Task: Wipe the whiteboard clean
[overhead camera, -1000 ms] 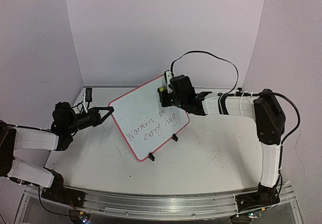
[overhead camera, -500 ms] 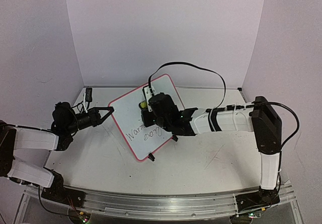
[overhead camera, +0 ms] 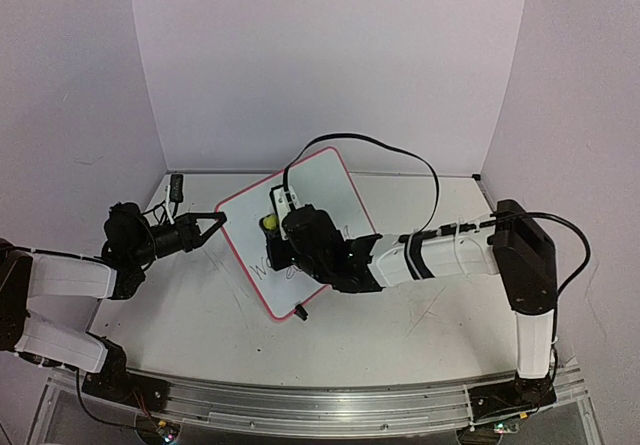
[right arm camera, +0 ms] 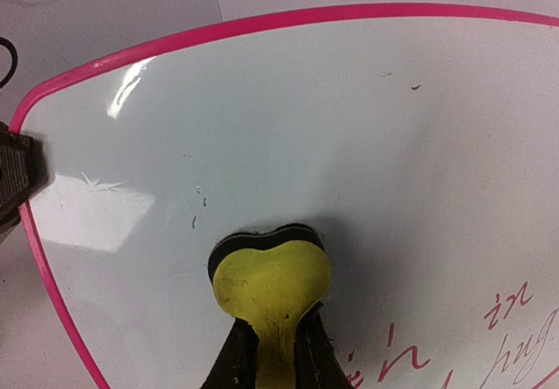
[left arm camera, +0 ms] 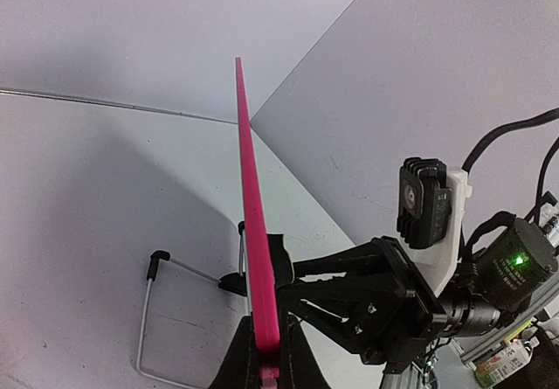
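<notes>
Whiteboard [overhead camera: 312,177] mid-wipe, eraser [right arm camera: 272,282] now at frame centre.
Clamped on the eraser, right gripper [right arm camera: 272,358] has swept leftward; writing still shows lower right; left gripper [overhead camera: 212,227] pinches the board's edge.

On worktop [overhead camera: 420,315]: whiteboard [overhead camera: 322,183] stands propped. At whiteboard's left edge: left pincer [overhead camera: 215,223], frame between its fingers. Against whiteboard's face, left of middle: eraser [right arm camera: 272,282], gripped in right pincer [right arm camera: 271,354]. Right arm [overhead camera: 440,255] crosses whiteboard's lower half. Handwriting [right arm camera: 514,300] on whiteboard's lower part.
</notes>
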You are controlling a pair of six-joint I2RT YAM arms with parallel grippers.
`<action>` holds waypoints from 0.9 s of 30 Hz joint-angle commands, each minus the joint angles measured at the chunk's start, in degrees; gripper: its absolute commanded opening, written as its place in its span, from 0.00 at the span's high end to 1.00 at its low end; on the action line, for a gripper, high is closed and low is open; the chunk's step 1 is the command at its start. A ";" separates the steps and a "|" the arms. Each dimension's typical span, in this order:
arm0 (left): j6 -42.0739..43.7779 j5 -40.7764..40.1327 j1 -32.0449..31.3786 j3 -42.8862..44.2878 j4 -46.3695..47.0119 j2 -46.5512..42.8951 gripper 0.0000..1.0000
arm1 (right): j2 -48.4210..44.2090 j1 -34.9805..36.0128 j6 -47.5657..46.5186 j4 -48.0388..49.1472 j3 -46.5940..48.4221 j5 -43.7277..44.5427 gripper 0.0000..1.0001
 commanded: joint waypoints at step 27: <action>5.12 8.81 -2.46 1.49 2.31 -0.20 1.00 | 4.29 8.27 0.84 -7.62 -0.22 2.10 1.00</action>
